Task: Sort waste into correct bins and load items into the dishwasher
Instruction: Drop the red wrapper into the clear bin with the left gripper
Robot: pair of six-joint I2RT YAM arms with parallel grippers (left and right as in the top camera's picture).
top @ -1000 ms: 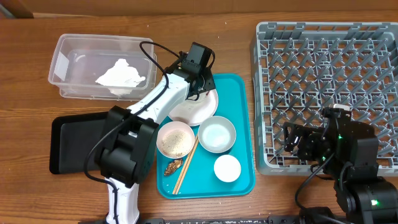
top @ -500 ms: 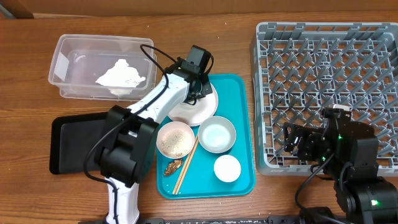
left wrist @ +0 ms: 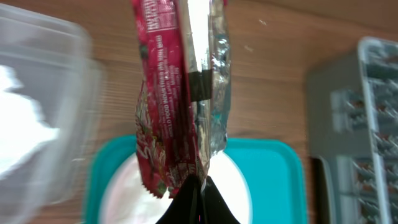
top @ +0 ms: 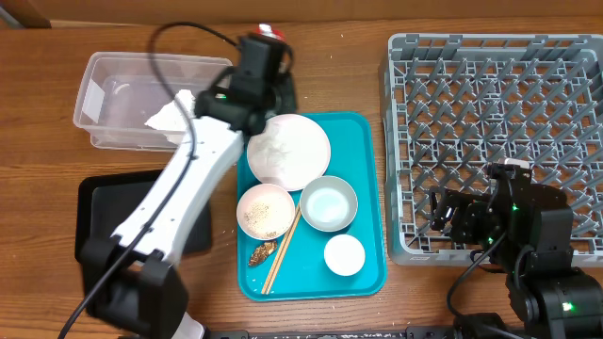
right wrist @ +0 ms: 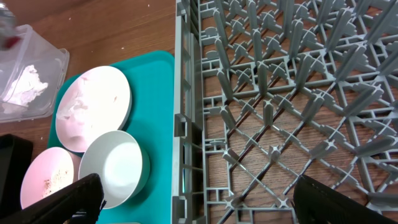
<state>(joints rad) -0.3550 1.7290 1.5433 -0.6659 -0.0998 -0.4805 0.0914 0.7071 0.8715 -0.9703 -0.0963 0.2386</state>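
My left gripper (left wrist: 196,186) is shut on the bottom edge of the crumpled red-and-white snack wrapper (left wrist: 180,93), which hangs in the air above the white plate (top: 289,151). Overhead, the left gripper (top: 268,47) is at the teal tray's back-left corner, beside the clear tub (top: 151,99), and a bit of wrapper (top: 272,32) shows. The pinkish bowl (top: 266,210) holds rice grains. Near it are the pale blue bowl (top: 329,203), the small cup (top: 344,254) and a brown scrap (top: 262,252). My right gripper (right wrist: 205,202) stands open over the front-left corner of the grey dish rack (top: 499,141).
All dishes sit on a teal serving tray (top: 367,141). Chopsticks (top: 281,250) lie on it by the scrap. The clear tub holds crumpled white paper (top: 170,115). A black tray (top: 99,217) lies front left, partly under my left arm.
My left gripper shut on the wrapper at the plate, then lifted it up and back-left toward the clear tub. The plate is now uncovered. The right arm has not moved.
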